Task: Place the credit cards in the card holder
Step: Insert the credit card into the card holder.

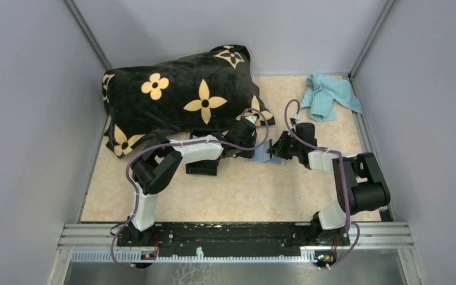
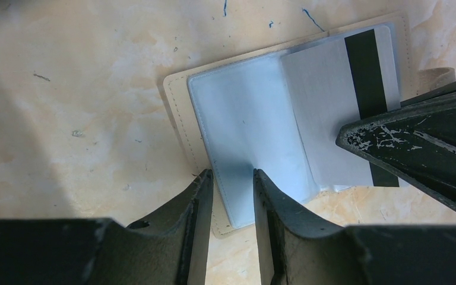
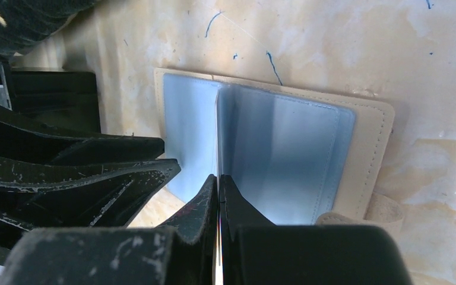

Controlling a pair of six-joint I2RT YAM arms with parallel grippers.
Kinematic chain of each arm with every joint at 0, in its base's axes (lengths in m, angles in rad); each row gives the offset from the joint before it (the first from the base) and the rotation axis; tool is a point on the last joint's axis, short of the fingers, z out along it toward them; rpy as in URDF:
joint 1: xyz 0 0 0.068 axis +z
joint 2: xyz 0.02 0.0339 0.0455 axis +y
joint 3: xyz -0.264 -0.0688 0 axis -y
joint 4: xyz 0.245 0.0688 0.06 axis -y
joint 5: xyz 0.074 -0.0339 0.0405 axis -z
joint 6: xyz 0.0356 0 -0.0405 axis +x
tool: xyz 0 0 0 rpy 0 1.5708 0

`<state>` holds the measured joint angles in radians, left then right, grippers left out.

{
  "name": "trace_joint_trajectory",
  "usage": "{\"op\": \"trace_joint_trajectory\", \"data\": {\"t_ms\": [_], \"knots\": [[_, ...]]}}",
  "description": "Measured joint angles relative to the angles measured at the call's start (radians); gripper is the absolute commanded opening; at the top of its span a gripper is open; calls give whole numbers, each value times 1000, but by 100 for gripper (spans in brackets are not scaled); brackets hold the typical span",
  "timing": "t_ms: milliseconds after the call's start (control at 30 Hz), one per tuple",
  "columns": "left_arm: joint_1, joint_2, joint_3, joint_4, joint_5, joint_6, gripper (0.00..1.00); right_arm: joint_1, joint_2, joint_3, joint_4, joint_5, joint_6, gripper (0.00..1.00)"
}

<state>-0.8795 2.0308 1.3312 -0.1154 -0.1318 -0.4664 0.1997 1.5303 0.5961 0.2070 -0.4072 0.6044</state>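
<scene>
Top view: card holder (image 1: 264, 156) mostly buried under left gripper (image 1: 250, 149) and right gripper (image 1: 278, 149); only a bluish sliver shows, contents too small to tell. Black box (image 1: 202, 168) half under the left arm. Left wrist: grey striped card (image 2: 323, 101) has part of its right side and stripe covered by a right finger (image 2: 415, 142). Right wrist: thin pale line between the closed right jaws, can't tell what.
</scene>
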Motion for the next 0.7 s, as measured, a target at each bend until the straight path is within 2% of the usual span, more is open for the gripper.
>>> {"op": "trace_joint_trajectory", "data": {"t_ms": [700], "knots": [[0,2,0,2,1,-1,38,-5,3,-88,125,-35,107,0]]}}
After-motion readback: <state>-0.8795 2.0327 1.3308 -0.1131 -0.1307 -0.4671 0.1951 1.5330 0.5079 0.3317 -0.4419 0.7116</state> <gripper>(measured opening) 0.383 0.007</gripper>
